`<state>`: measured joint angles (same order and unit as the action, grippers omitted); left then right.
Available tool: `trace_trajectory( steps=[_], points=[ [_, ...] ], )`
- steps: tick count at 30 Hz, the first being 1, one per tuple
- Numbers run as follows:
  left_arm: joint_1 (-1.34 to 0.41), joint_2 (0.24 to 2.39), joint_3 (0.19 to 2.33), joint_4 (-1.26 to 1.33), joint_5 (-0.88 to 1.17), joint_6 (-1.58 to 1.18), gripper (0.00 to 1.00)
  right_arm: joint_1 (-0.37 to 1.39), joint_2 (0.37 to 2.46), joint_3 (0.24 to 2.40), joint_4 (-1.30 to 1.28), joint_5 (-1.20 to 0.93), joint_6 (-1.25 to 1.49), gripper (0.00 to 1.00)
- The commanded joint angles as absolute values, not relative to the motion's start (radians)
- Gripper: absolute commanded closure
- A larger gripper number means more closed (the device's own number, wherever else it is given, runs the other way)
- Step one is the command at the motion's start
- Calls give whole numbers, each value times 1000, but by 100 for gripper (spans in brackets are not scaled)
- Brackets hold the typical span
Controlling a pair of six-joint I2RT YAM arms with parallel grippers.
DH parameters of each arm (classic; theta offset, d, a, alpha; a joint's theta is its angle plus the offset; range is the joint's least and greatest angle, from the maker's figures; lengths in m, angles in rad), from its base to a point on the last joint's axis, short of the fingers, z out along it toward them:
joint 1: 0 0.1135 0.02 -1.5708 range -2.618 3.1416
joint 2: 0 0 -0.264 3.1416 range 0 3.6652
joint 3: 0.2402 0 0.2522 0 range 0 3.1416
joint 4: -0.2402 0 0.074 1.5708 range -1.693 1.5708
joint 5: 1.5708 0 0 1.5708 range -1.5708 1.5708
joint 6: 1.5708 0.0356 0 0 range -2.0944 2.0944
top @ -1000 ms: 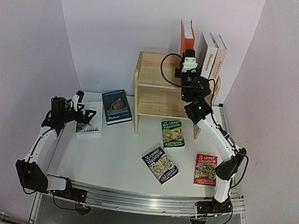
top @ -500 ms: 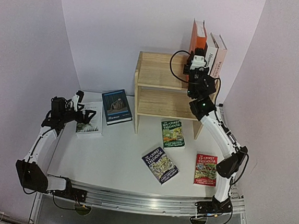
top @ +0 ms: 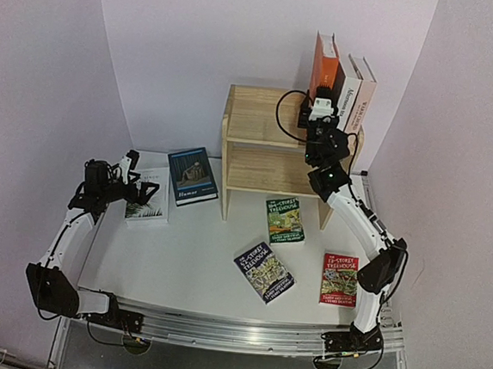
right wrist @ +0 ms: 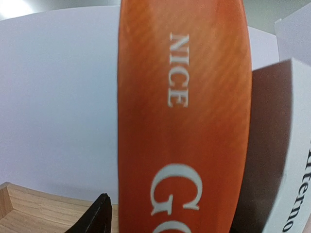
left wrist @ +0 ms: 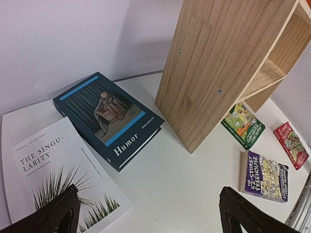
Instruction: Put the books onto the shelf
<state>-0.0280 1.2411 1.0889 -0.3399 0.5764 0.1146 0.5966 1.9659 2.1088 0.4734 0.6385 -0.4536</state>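
**Right hand** (top: 320, 94): raised to the top board of the shelf (top: 261, 117), at the foot of the orange book (right wrist: 184, 121). It is partly open. One finger (right wrist: 97, 218) in the wrist view stands just clear of the spine, with a strip of wood showing between them. The other finger shows dark at the bottom edge of that view, between the orange and white books. It has hold of nothing.

**Orange book**: upright at the right end of the top board, spine outward, lettered "NICE" and "GO…".

**White book** (top: 345, 89): upright, against the orange book's right side.

**Pale book** (top: 364, 87): upright, next along to the right.

**Left hand** (left wrist: 146, 221): spread wide and empty, hanging over the near corner of the Singularity book (left wrist: 53, 170).

**Singularity book**: white cover, flat at the left of the surface (top: 198, 249).

**Humor book** (left wrist: 109, 119): dark blue, flat, between the Singularity book and the shelf's left side panel.

**Treehouse paperbacks**: all flat in front of the shelf and apart from one another.
- Green paperback (top: 285, 220): nearest the shelf.
- Dark paperback (top: 264, 272): toward the near edge.
- Red paperback (top: 339, 279): off to the right.
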Motion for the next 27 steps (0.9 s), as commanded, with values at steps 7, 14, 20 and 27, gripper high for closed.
trace_trajectory(
  steps=[7, 14, 20, 27],
  points=[
    [-32, 1243, 1118, -341, 597, 123, 0, 632, 1859, 2036, 586, 667, -472, 46],
    [-32, 1244, 1116, -343, 612, 122, 0, 637, 1821, 1951, 647, 726, -455, 46],
    [-31, 1247, 1112, -348, 616, 126, 0, 654, 1805, 1912, 663, 736, -461, 50],
    [-31, 1240, 1108, -351, 620, 126, 0, 657, 1820, 1905, 716, 791, -484, 66]
  ],
)
